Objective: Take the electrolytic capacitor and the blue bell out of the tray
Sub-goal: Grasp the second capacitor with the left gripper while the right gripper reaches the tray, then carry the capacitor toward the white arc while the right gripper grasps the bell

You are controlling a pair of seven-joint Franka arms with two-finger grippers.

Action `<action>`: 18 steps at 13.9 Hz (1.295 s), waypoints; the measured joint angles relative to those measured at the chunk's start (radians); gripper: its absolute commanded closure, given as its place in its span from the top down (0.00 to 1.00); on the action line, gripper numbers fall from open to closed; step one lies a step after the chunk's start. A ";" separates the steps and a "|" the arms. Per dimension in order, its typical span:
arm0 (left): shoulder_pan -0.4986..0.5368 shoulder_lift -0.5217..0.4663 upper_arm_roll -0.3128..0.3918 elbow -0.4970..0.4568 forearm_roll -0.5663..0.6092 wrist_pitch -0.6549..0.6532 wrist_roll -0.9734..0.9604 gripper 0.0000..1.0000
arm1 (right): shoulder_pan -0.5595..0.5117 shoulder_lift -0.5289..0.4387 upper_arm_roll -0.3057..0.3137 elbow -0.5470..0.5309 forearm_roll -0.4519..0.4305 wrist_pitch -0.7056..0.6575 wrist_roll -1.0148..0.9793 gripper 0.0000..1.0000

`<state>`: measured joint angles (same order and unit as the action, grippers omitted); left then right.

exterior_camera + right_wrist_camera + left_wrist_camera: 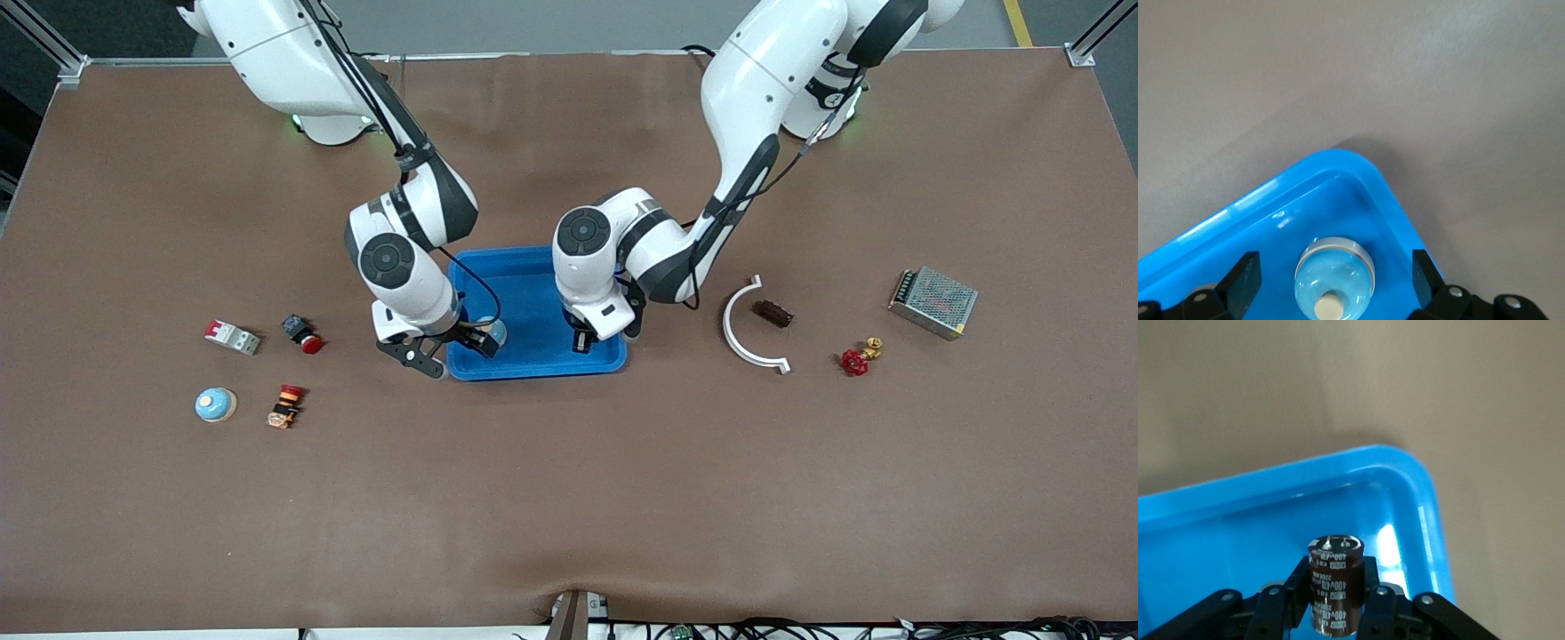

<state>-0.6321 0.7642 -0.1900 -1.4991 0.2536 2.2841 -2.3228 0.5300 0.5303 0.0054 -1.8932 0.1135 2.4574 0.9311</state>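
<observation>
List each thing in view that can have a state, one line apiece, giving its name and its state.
Left hand: shut on the capacitor, over the blue tray.
Capacitor: upright, held between the fingers.
Right hand: open, fingers either side of the bell in the tray.
Bell in the tray: upright, resting in a tray corner, not gripped.
Blue tray: flat on the table, holding one bell.
Second bell: upright on the table, toward the right arm's end.

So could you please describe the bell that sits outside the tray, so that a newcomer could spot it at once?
Start at the blue tray mid-table, then look toward the right arm's end. The bell lies there, beside an orange-and-red push button. It is a pale blue dome with a cream knob.
</observation>
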 measured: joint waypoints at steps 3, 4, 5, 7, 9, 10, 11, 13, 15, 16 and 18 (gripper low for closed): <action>0.040 -0.089 0.000 0.004 -0.006 -0.101 0.085 0.00 | 0.026 0.035 0.000 -0.001 0.000 0.027 0.002 1.00; 0.060 -0.120 -0.001 0.004 -0.025 -0.140 0.135 0.00 | 0.034 0.046 -0.001 -0.001 0.000 0.041 0.008 1.00; 0.079 -0.150 -0.001 0.004 -0.048 -0.180 0.189 0.00 | 0.042 0.056 -0.001 -0.001 0.000 0.050 0.016 1.00; 0.119 -0.200 -0.001 0.004 -0.073 -0.257 0.283 0.00 | 0.052 0.064 -0.001 -0.001 0.000 0.055 0.025 1.00; 0.164 -0.240 -0.002 0.003 -0.102 -0.325 0.384 0.00 | 0.053 0.064 -0.001 0.000 0.000 0.056 0.026 1.00; 0.187 -0.258 -0.001 0.003 -0.122 -0.354 0.436 0.00 | 0.053 0.064 -0.002 0.000 0.000 0.056 0.026 1.00; 0.213 -0.275 -0.001 0.003 -0.138 -0.382 0.489 0.00 | 0.053 0.064 -0.003 0.000 0.000 0.056 0.027 1.00; 0.261 -0.309 -0.001 -0.010 -0.152 -0.429 0.593 0.00 | 0.053 0.064 -0.004 0.000 0.000 0.056 0.028 1.00; 0.301 -0.350 -0.001 -0.052 -0.156 -0.447 0.681 0.00 | 0.053 0.064 -0.004 0.000 0.000 0.056 0.030 1.00; 0.319 -0.373 -0.002 -0.080 -0.156 -0.450 0.720 0.00 | 0.053 0.064 -0.004 0.000 0.000 0.056 0.036 1.00; 0.350 -0.423 -0.002 -0.141 -0.156 -0.452 0.790 0.00 | 0.055 0.065 -0.003 0.000 0.000 0.056 0.046 1.00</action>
<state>-0.2817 0.3408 -0.1916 -1.6404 0.0971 1.8323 -1.5326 0.5848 0.5951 0.0021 -1.8936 0.1135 2.5133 0.9767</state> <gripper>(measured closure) 0.652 0.000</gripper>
